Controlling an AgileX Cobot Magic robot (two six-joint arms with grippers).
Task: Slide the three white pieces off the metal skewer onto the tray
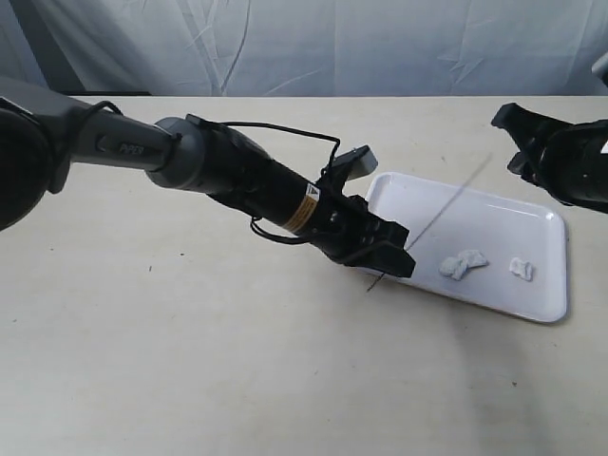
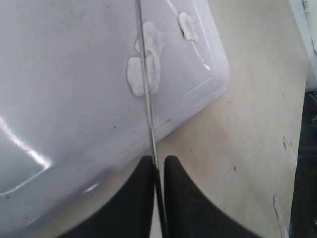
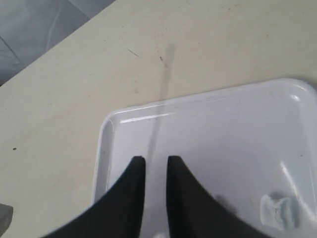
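My left gripper (image 1: 397, 255) (image 2: 158, 163) is shut on the lower part of the thin metal skewer (image 1: 446, 209) (image 2: 147, 94). The skewer slants up over the white tray (image 1: 503, 214) (image 2: 59, 99), and its shaft is bare. The three white pieces lie on the tray floor: two touching (image 1: 463, 263) (image 2: 132, 74) and one apart (image 1: 521, 269) (image 2: 187, 25). My right gripper (image 1: 513, 128) (image 3: 155, 161) hovers above the tray's far corner, open by a narrow gap with nothing between the jaws. In the right wrist view the skewer (image 3: 159, 114) is a faint blur and one piece (image 3: 280, 210) shows.
The tray rests on a beige table (image 1: 190, 361) in front of a grey cloth backdrop (image 1: 304, 43). The left arm (image 1: 237, 176) reaches across the table's middle. The tray's rim (image 3: 106, 129) lies below the right fingers.
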